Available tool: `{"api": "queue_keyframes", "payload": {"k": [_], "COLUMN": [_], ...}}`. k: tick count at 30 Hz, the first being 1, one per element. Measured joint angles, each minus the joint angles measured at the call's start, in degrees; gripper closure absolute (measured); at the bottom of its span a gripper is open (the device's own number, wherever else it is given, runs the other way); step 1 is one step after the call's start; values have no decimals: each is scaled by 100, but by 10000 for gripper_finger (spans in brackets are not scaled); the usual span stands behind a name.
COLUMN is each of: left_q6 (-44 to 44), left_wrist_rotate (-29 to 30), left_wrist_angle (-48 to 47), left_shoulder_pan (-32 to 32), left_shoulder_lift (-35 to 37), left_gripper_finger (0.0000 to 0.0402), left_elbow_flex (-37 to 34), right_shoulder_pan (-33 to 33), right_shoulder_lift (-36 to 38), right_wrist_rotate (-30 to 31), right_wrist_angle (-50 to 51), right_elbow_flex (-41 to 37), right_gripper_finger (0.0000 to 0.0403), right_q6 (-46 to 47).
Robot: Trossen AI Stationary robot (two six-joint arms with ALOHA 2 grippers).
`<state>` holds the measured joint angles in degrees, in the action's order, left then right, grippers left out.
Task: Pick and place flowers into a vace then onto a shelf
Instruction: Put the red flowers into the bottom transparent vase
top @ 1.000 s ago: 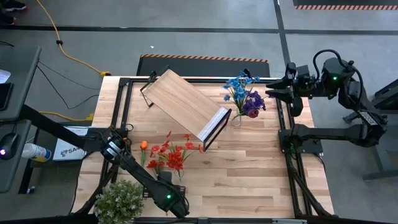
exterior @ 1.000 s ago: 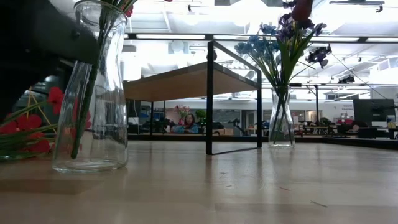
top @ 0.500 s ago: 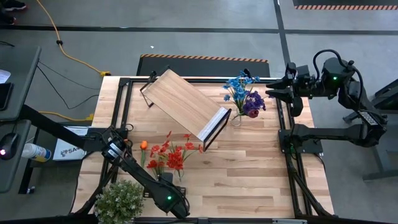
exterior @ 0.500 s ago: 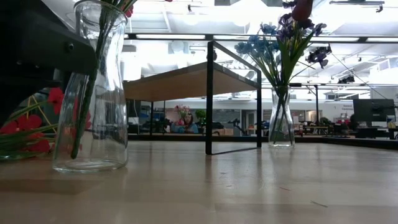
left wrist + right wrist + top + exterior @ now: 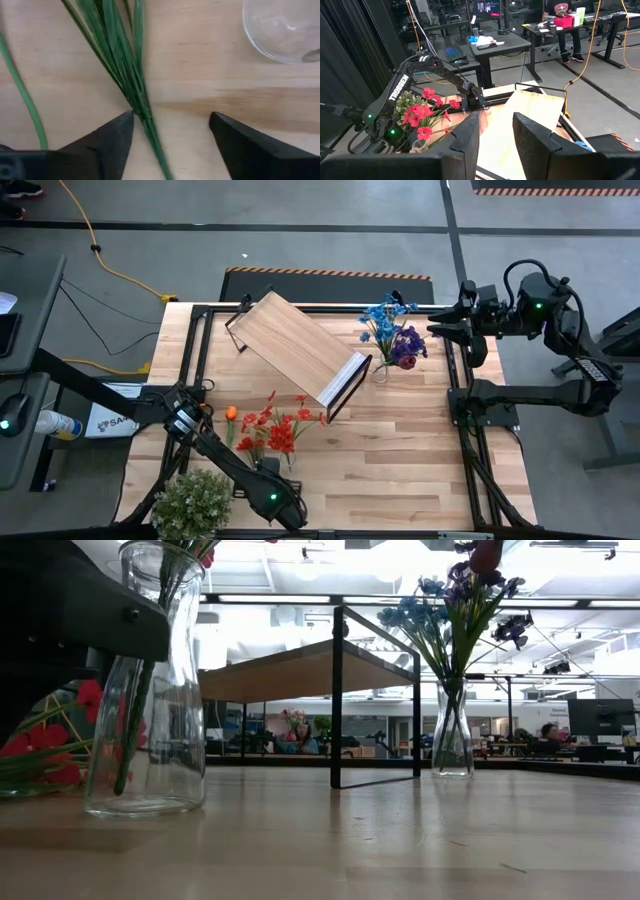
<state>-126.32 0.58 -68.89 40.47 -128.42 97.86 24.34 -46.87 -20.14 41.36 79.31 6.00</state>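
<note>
Red and orange flowers (image 5: 268,430) lie on the table at the near left. Their green stems (image 5: 120,55) run between the fingers of my open left gripper (image 5: 171,116), which points down over them near the front edge (image 5: 275,502). A clear glass vase (image 5: 150,690) stands just beside it, its rim (image 5: 285,30) in the left wrist view, with a stem and red blooms in it. A second vase (image 5: 385,370) with blue and purple flowers stands by the shelf (image 5: 300,345). My right gripper (image 5: 496,130) waits open, raised at the far right (image 5: 445,320). My left gripper comes from above with one finger (image 5: 125,125) close against the bundle of stems (image 5: 142,112) that lies on the table; whether it touches them I cannot tell. The other finger (image 5: 220,125) stands well apart from them.
A bushy pale green plant (image 5: 192,502) stands at the near left corner, beside my left arm. The shelf stands slantwise across the far middle of the table. Bare tabletop (image 5: 400,450) stretches over the near right.
My left arm has sunk a little toward the stems on the table, as the low view shows. The vases, flowers and shelf have stayed where they were.
</note>
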Motion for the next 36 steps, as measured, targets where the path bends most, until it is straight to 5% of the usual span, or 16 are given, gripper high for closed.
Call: {"api": "queue_keyframes", "payload": {"k": [10,36], "left_q6": [2,-457], "left_wrist_rotate": [59,-33], "left_wrist_angle": [179,-27], "left_shoulder_pan": [-2,-2], "left_shoulder_lift": [0,-7], "left_gripper_finger": [212,369], "left_elbow_flex": [0,183], "right_shoulder_pan": [0,0], "right_shoulder_lift": [0,-2], "right_wrist_rotate": [0,2], "right_wrist_angle": [0,0], "right_elbow_flex": [0,0], "right_gripper_finger": [292,292], "right_q6": [-2,15]}}
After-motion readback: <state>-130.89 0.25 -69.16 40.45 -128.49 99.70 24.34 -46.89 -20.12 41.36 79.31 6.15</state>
